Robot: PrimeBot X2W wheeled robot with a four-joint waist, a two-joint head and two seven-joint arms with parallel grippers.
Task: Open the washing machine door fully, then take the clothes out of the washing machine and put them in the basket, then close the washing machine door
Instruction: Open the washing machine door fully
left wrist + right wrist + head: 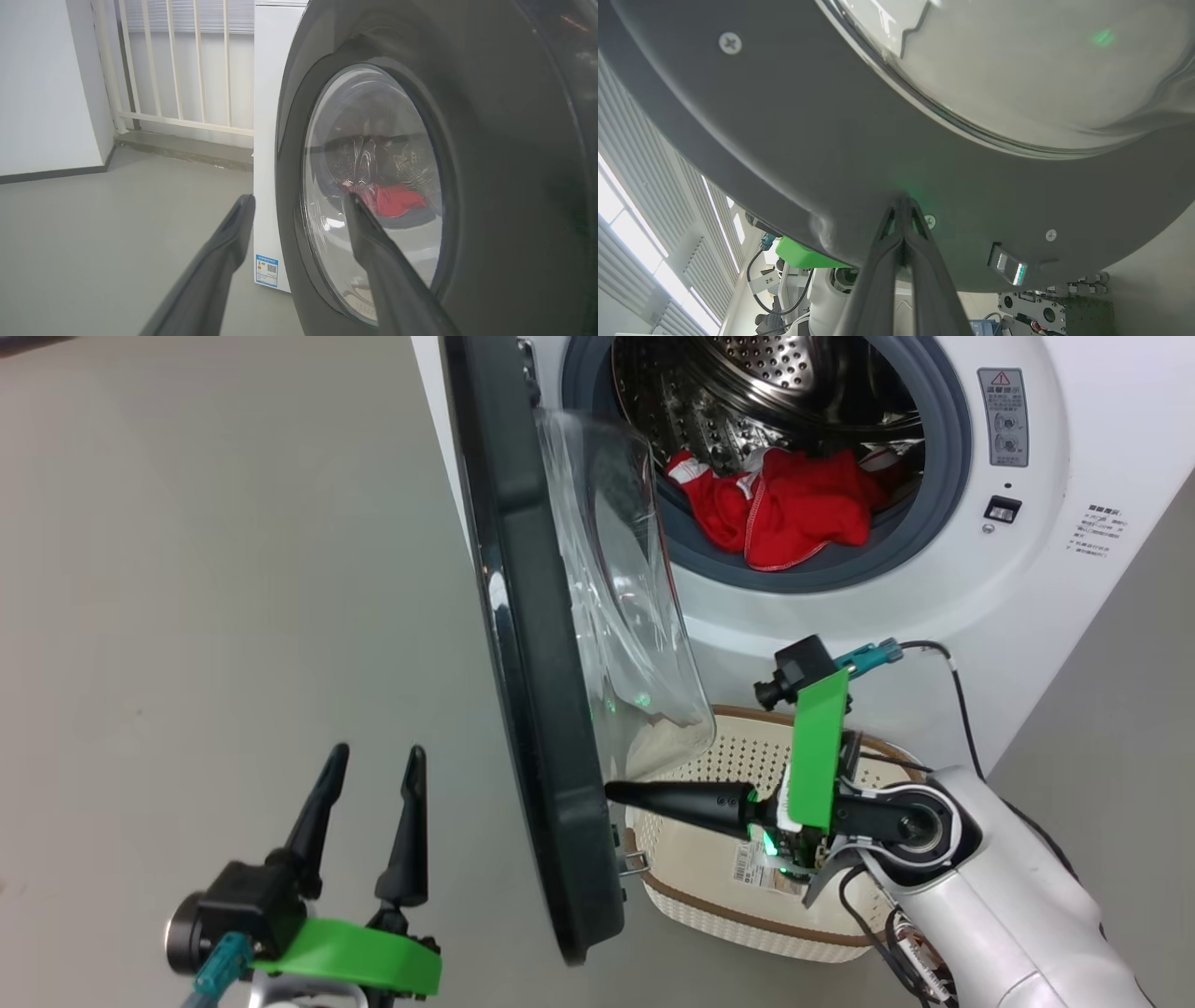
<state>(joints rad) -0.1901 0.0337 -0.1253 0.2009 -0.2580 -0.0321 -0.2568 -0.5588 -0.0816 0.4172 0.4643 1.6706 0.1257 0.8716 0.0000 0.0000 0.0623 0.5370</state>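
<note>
The washing machine door [532, 663] stands edge-on, swung out from the white washing machine [1027, 569], its glass bowl [625, 607] facing the drum. Red clothes [794, 504] lie in the steel drum at the grey ring. The cream basket [709, 896] sits on the floor below the opening. My right gripper [611, 791] is shut and empty, pointing left over the basket, with its tip [903, 200] against the door's dark inner rim [784, 140]. My left gripper [373, 770] stands open left of the door, facing its outer side [490, 186]; the clothes [392, 198] show through the glass.
Bare grey floor [187, 616] spreads left of the door. A white railing [177, 70] and wall stand beyond the machine's side. The door's latch hook [635, 863] juts toward the basket. A black cable [962, 709] loops from my right wrist along the machine's front.
</note>
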